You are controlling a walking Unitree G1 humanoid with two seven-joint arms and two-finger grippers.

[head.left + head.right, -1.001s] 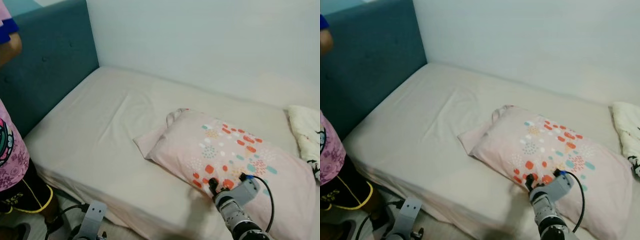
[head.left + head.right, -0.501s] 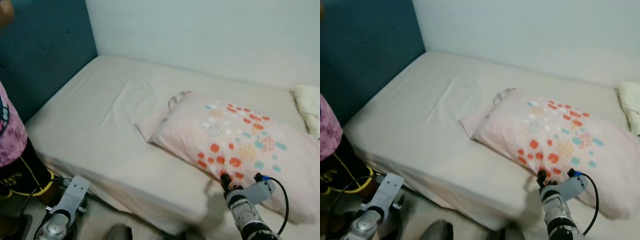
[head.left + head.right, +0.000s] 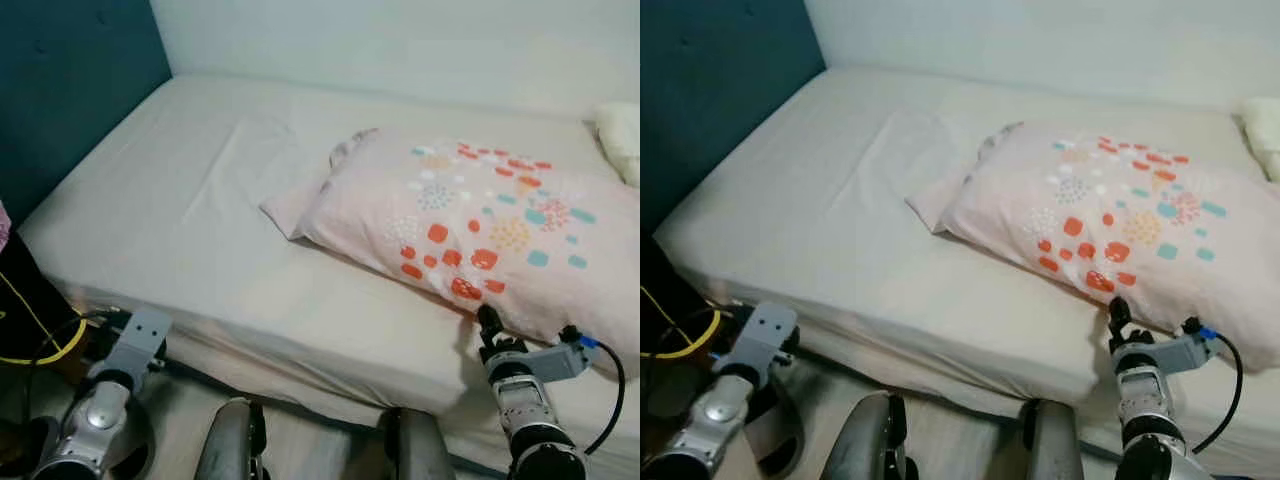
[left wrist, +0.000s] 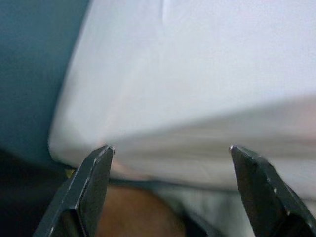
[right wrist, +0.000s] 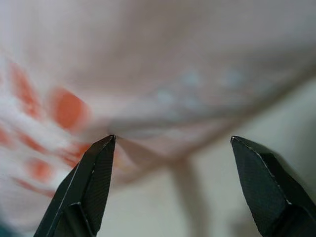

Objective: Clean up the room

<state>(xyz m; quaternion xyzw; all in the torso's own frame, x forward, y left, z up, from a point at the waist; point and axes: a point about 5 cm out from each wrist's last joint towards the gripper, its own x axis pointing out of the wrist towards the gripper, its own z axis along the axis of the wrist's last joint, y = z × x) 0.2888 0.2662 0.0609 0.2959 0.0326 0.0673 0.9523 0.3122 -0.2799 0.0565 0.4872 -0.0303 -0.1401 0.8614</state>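
Right wrist view: right hand [image 5: 170, 163] spread beside pillow [image 5: 123, 79].

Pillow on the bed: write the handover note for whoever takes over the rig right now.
Right end effector: open, at the near edge of the patterned pillow, holding nothing.
Left end effector: open, low beside the bed's near edge, idle.
Pillow lies askew mid-mattress, away from the teal headboard.
Done: nothing visibly tidied.
Left: grip the pillow, likely set it at the headboard.
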